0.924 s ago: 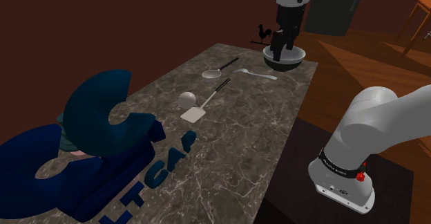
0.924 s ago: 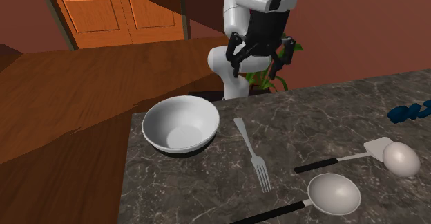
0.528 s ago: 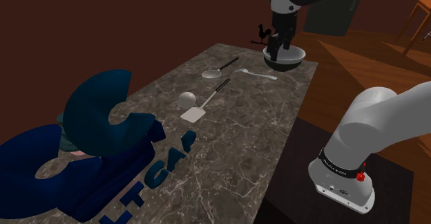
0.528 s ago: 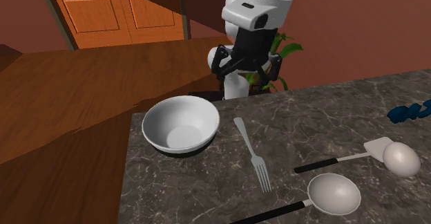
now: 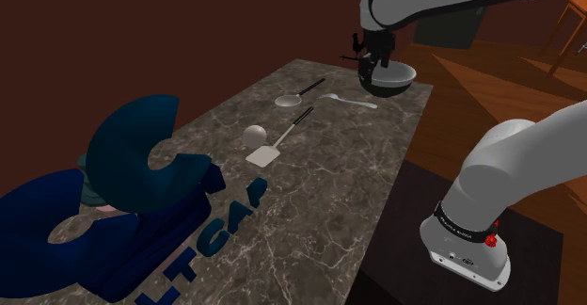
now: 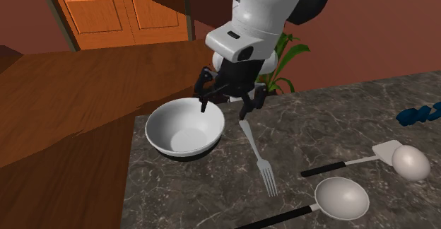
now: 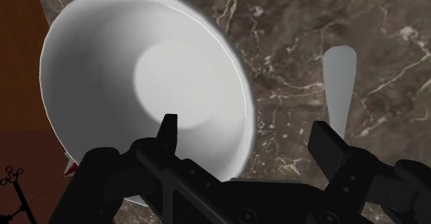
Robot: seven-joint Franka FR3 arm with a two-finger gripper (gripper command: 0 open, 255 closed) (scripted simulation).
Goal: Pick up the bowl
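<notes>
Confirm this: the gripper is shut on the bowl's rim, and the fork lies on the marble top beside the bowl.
Not quite. The gripper is open, not shut: the wrist view shows its fingers standing apart on either side of the bowl's rim, neither touching it. The fork does lie on the marble top beside the bowl.

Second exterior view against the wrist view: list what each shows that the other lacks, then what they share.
Extra in the second exterior view: the wooden door, the green plant, the white egg, the spatula, the ladle and the tines of the fork. Extra in the wrist view: a thin black wiry shape beyond the table's edge. Shared: the white bowl, the fork's handle, the marble table and the open gripper, one finger over the bowl's inside, the other outside its rim.
</notes>
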